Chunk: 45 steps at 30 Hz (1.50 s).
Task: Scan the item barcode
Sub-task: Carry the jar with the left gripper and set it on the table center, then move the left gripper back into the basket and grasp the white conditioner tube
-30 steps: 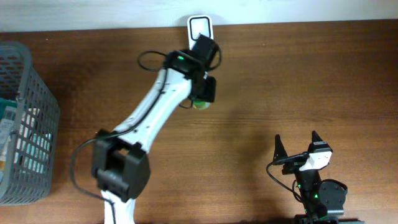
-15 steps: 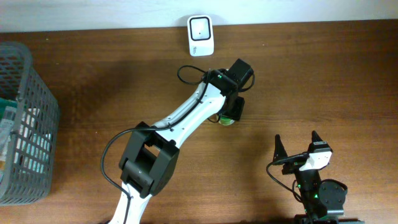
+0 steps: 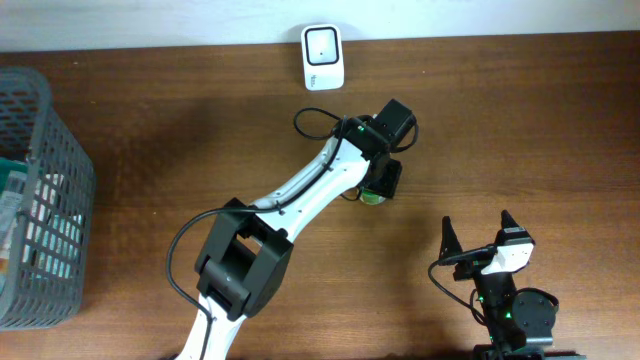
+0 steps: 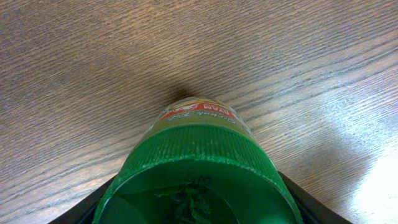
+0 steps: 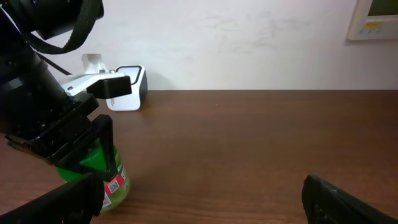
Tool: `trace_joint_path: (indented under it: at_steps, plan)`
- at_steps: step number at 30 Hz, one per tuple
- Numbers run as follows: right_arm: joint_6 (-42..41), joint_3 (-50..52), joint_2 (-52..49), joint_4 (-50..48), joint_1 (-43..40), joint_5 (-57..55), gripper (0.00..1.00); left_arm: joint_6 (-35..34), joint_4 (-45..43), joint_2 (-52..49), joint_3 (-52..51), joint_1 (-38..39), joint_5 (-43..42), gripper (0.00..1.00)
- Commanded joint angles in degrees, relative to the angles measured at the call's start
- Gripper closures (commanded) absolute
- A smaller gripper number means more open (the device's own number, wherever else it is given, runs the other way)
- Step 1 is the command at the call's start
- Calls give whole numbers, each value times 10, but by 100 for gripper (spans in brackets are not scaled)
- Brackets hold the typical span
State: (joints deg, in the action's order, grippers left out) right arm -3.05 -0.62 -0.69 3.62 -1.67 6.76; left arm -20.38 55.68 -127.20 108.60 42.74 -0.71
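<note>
The item is a small jar with a green lid (image 3: 372, 197) and a red-and-white label (image 5: 114, 185). My left gripper (image 3: 380, 182) is shut on its lid (image 4: 196, 165), black fingers (image 4: 297, 198) on both sides, right of the table's middle. The jar stands upright at or just above the wood; I cannot tell whether it touches. The white barcode scanner (image 3: 323, 43) stands at the back edge, apart from the jar, and also shows in the right wrist view (image 5: 127, 88). My right gripper (image 3: 478, 243) stands open and empty at the front right (image 5: 205, 208).
A grey wire basket (image 3: 45, 150) holding several packaged goods sits at the far left edge. The left arm (image 3: 300, 195) stretches diagonally across the middle of the table. A white wall runs behind the back edge.
The left gripper has carried the jar from just in front of the scanner to the right and toward the front, and most of that move came in the first half second.
</note>
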Motion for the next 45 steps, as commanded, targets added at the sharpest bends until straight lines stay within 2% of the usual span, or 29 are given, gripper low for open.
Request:
trace_joint_path:
  at_steps: [1,3,5,7,11,20,24,28,34,36,39,45]
  plan:
    - [-4,3,3,3,2,5,2,3,0,-24,-2,4,-18,50]
    - [-4,3,3,3,2,5,2,3,-1,-24,-2,4,-19,44]
    - [-4,3,3,3,2,5,2,3,-4,-23,-1,4,-19,29]
    - [-4,3,3,3,2,5,2,3,-3,-23,4,4,-19,20]
    - [-4,3,3,3,2,5,2,8,2,-23,26,1,-16,9]
    - [-4,3,3,3,2,5,2,23,132,-23,224,-14,-15,3]
    - [-4,3,3,3,2,5,2,27,210,-23,332,-67,-15,1]
    - [-4,3,3,3,2,5,2,35,270,-23,413,-138,-14,6]
    - [-4,3,3,3,2,5,2,37,411,-23,639,-289,26,8]
    - [-4,3,3,3,2,5,2,19,410,-6,695,-356,14,10]
    - [-4,3,3,3,2,5,2,1,410,22,712,-436,15,9]
    - [-4,3,3,3,2,5,2,-21,410,45,705,-646,13,9]
